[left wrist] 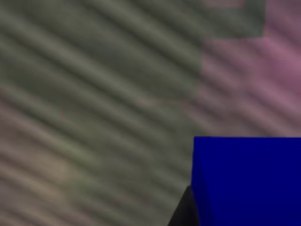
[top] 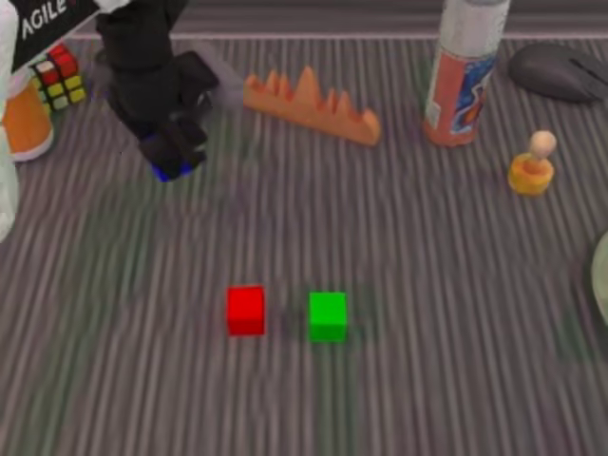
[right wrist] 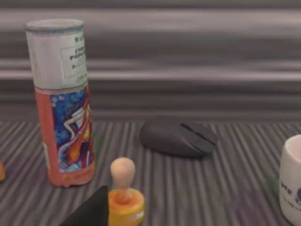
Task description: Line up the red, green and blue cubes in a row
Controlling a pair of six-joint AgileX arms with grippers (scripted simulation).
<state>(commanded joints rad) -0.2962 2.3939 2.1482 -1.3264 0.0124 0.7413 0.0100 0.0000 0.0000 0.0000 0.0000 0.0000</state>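
The left gripper is clamped on the blue cube, which it almost wholly hides from above; only a blue sliver shows. Its wrist view shows one blue face over the ribbed grey tabletop. The red cube and green cube sit nearer the front and right of that gripper, side by side, apart, with bare surface around. The right gripper is out of view above, and only a dark tip shows in its wrist view, so I cannot tell its state.

The red cube lies just left of the green cube. The blue cube sits far behind them, left, in the left gripper.
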